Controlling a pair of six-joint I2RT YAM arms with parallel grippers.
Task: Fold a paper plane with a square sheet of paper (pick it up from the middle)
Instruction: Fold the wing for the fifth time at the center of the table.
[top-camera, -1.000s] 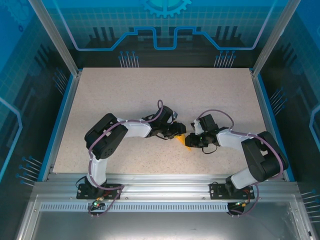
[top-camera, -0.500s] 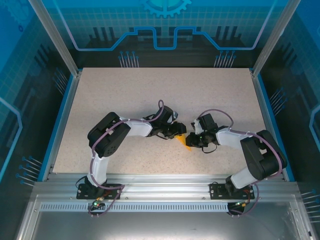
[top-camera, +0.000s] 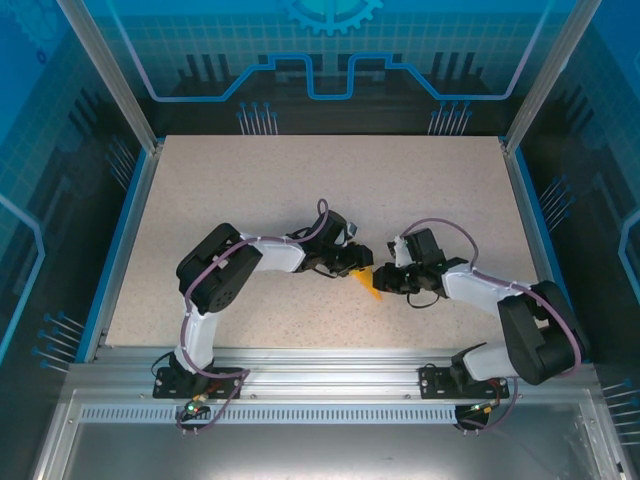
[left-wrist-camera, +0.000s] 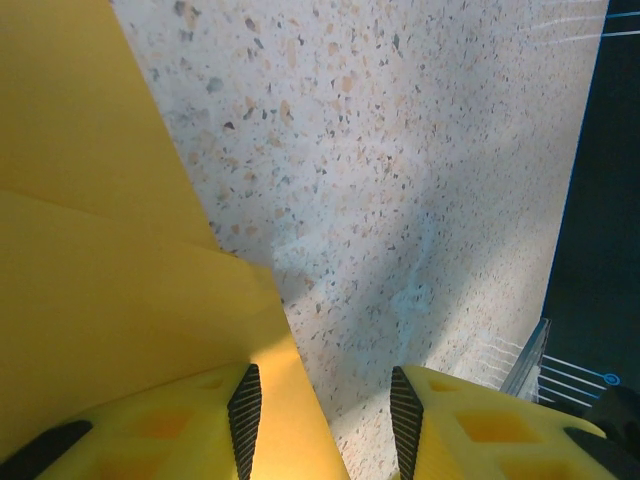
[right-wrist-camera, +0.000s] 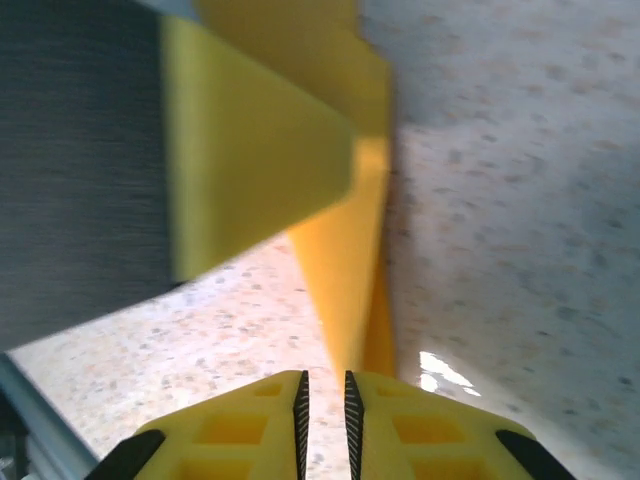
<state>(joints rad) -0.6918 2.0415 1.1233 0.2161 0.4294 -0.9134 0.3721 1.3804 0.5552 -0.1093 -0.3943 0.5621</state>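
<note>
Paper (top-camera: 367, 285), orange-yellow and partly folded, lies on the speckled table (top-camera: 250, 190) between both arms. The right gripper (right-wrist-camera: 323, 385) is just above its narrow creased end. The left gripper (left-wrist-camera: 325, 390) has its jaws apart, one finger over the sheet's edge.

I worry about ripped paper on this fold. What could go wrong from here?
1. The right gripper has its jaws nearly together at the tip of the raised fold in the paper. They do not grip it now, and a poor pinch might slip off or tear it.
2. The left gripper stands open with the paper's edge in its gap, so the paper may slide.
3. Both grippers sit very close together and could bump.
</note>
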